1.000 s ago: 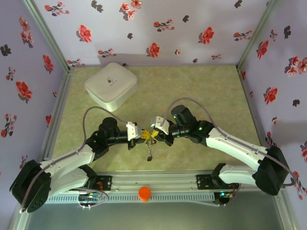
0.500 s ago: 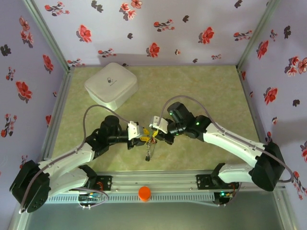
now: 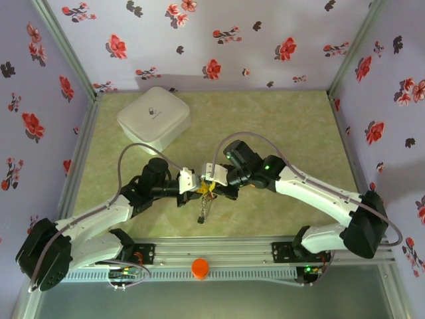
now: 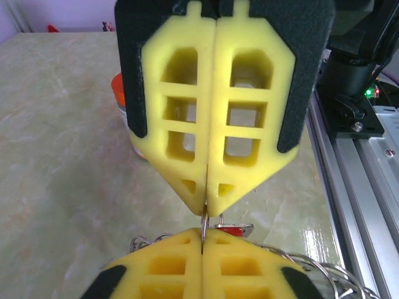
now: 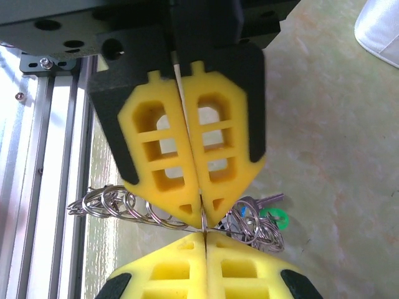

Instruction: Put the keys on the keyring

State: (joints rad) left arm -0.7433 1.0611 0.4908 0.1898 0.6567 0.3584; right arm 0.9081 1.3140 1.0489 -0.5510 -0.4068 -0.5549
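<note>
Now left gripper (image 3: pixel 196 188) and right gripper (image 3: pixel 211 187) clamped on upright keyring (image 4: pixel 204 223), keys (image 3: pixel 202 211) dangling below

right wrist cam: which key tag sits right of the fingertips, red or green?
The green tag, tucked among the small rings. The red tag shows low in the left wrist view.

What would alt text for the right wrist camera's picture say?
The right gripper, below, and left gripper, above, meet tip to tip, both shut on the thin keyring. Behind: a chain of small rings and keys with a green tag.
</note>
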